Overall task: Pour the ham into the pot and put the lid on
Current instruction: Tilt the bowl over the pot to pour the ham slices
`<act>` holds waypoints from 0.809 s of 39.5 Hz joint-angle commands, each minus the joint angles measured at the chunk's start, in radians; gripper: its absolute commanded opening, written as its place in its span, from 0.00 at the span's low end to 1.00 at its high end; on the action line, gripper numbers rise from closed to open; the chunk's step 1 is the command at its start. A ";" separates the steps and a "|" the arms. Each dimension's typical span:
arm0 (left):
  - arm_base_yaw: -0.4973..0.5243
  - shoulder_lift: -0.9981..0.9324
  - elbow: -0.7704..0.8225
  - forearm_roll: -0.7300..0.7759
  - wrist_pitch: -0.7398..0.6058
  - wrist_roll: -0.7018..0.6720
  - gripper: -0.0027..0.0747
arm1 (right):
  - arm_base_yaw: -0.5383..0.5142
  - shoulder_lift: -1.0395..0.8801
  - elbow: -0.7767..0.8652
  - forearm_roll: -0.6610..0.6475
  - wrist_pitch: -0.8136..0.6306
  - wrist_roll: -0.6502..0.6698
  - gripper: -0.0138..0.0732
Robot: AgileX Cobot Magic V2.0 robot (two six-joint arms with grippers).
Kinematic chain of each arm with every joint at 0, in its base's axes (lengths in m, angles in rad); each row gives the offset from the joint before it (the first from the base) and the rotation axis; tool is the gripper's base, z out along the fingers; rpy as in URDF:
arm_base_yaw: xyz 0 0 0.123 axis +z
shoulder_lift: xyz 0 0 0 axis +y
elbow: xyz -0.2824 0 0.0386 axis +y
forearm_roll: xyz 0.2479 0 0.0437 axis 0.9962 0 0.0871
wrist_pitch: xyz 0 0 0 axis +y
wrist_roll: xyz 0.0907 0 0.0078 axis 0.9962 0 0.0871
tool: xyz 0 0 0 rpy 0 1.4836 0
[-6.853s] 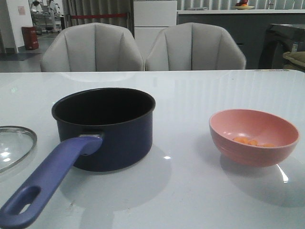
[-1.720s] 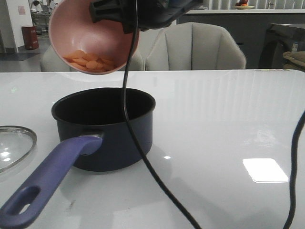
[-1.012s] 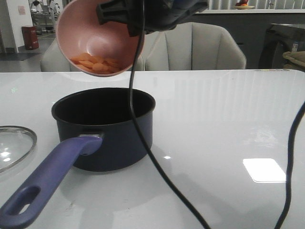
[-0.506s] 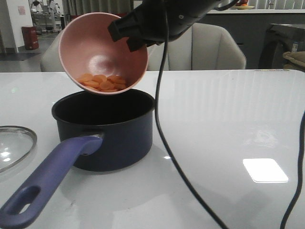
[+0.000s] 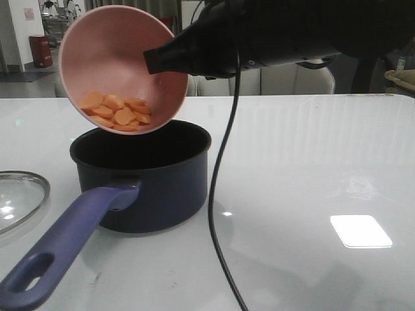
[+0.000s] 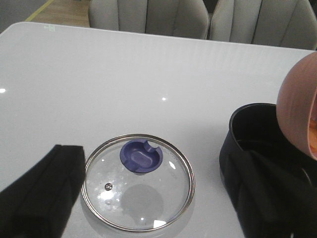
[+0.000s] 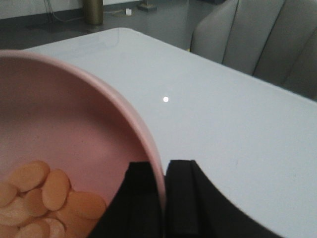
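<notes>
My right gripper [image 5: 157, 61] [image 7: 164, 171] is shut on the rim of a pink bowl [image 5: 117, 52] [image 7: 64, 119], one finger inside and one outside. The bowl hangs steeply tipped just above the dark navy pot [image 5: 162, 184] [image 6: 250, 131]. The orange ham slices [image 5: 115, 111] [image 7: 42, 191] lie heaped against its lower rim. The pot's blue handle [image 5: 65, 243] points toward the table's front left. The glass lid [image 5: 19, 197] [image 6: 138, 183] with its blue knob [image 6: 142, 156] lies flat to the pot's left. Above it my left gripper [image 6: 158, 198] stands open and empty.
A black cable [image 5: 220, 194] hangs from the right arm down in front of the pot's right side to the white table [image 5: 311, 168]. Two grey chairs [image 6: 148, 15] stand behind the table's far edge.
The bowl was lifted from the table's right side to above the pot. In the last half second it has shifted left and tipped further, and the slices have slid toward its lower rim.
</notes>
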 commanded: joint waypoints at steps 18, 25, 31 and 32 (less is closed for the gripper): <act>-0.005 0.005 -0.027 -0.010 -0.079 0.000 0.83 | -0.007 -0.036 0.024 0.029 -0.307 -0.504 0.32; -0.005 0.005 -0.027 -0.010 -0.079 0.000 0.83 | -0.002 -0.036 0.024 0.028 -0.353 -0.639 0.32; -0.005 0.005 -0.027 -0.010 -0.079 0.000 0.83 | 0.015 -0.036 0.024 0.028 -0.401 -0.805 0.32; -0.005 0.005 -0.027 -0.010 -0.079 0.000 0.83 | 0.018 -0.036 0.024 0.028 -0.405 -0.830 0.32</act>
